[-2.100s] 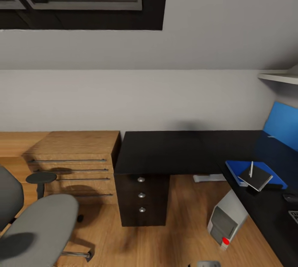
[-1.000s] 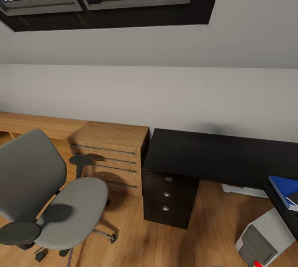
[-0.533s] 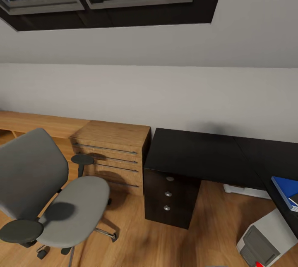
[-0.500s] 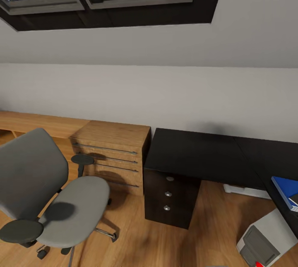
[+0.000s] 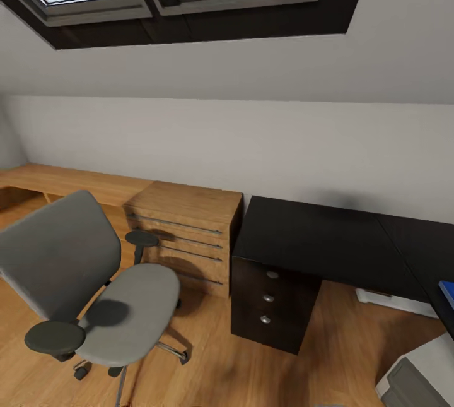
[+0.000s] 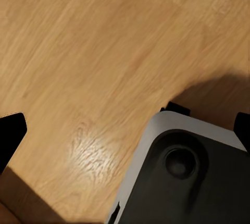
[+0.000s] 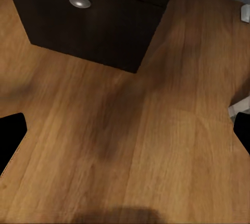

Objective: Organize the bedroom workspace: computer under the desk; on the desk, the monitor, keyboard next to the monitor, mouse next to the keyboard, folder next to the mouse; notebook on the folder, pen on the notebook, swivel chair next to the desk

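Head view puts the swivel chair [image 5: 94, 287] ahead on my left arm's side, well apart from the desk [image 5: 315, 243]; both my grippers hang over floor, fingers seemingly spread, holding nothing.

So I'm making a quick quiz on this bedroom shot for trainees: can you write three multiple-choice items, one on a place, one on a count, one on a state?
1. Where does the wooden dresser stand?
A. Directly beside the desk's black drawer unit
B. Under the skylight frame, away from the desk
C. Behind the swivel chair's back

2. How many round knobs show on the black drawer unit?
A. One
B. Three
C. Five

3. What lies on the swivel chair's seat?
A. A blue folder
B. A keyboard
C. Nothing

Answers: 1 A, the wooden dresser abuts the black drawer unit of the desk. 2 B, three knobs sit in a column. 3 C, the seat of the swivel chair is bare grey.
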Controlling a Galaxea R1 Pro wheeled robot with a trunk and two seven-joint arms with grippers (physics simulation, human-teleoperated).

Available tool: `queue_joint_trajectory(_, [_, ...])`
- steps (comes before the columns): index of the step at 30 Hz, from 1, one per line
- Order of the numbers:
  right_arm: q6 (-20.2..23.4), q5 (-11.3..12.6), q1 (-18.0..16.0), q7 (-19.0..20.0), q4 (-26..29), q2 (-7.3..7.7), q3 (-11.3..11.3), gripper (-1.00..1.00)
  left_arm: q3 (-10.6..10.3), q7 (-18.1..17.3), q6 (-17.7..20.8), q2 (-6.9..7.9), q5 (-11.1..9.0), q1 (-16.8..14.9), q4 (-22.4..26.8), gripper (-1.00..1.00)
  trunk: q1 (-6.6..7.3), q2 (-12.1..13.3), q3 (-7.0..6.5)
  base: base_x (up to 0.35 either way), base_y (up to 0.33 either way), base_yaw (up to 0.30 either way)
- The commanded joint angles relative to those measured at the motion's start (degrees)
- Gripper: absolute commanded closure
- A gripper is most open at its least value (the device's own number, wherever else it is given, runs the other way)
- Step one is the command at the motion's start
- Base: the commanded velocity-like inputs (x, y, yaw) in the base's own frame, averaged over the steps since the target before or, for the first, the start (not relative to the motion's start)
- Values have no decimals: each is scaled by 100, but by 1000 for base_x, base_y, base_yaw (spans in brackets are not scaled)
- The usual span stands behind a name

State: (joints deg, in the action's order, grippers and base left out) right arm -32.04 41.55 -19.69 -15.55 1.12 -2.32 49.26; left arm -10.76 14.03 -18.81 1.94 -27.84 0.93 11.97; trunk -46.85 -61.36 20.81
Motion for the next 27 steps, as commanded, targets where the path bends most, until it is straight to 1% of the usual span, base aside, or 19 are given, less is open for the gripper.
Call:
queue_joint_trajectory(1, [-32,14,9,-44,-13,-1,50,-100,-47,41,-7,5,-28,4,16,-100,0,-4,5,0,0,274])
queue_joint_trajectory(6, [-285,12,211,-65,-161,21,39,-100,-42,39,-152,10,-32,4,11,-100,0,-4,5,0,0,276])
queue_joint_trajectory(7, [-445,8,317,-70,-191,38,36,-100,-42,38,-253,14,-34,4,-2,-100,0,-4,5,0,0,277])
queue_joint_trajectory(9, [-633,6,441,-74,-210,58,34,-100,-39,38,-365,18,-38,4,-56,-100,0,-4,5,0,0,277])
queue_joint_trajectory(11, [-1053,4,708,-77,-230,121,32,-100,-35,38,-660,21,-47,4,-298,-100,0,-4,5,0,0,277])
queue_joint_trajectory(14, [-1359,3,886,-78,-237,176,32,-100,-31,38,-970,15,-54,4,-519,-100,0,-4,5,0,0,277])
queue_joint_trajectory(15, [-1525,3,985,-81,-240,213,31,-100,-28,38,-1180,9,-58,4,-642,-100,0,-4,5,0,0,277])
queue_joint_trajectory(16, [-1593,4,1029,-84,-240,231,31,-100,-27,38,-1274,7,-59,4,-697,-100,0,-4,5,0,0,277])
queue_joint_trajectory(17, [-1805,6,1241,-116,-243,294,31,-100,-20,-1,-1594,-8,-66,4,-911,-100,0,-4,5,0,0,277])
queue_joint_trajectory(21, [-1889,3,1406,-127,-244,311,35,-100,-16,-40,-1674,-15,-71,4,-973,-100,0,-4,5,0,0,277])
queue_joint_trajectory(22, [-2062,3,1509,-130,-244,309,40,-100,-18,-51,-1676,-18,-72,4,-991,-100,0,-4,5,0,0,277])
queue_joint_trajectory(25, [-2377,-1,1610,-130,-244,303,45,-100,-27,-56,-1657,-25,-66,4,-997,-100,0,-4,5,0,0,277])
queue_joint_trajectory(27, [-2671,-9,1727,-127,-244,286,49,-100,-35,-54,-1637,-71,-60,4,-985,-100,0,-4,5,0,0,277])
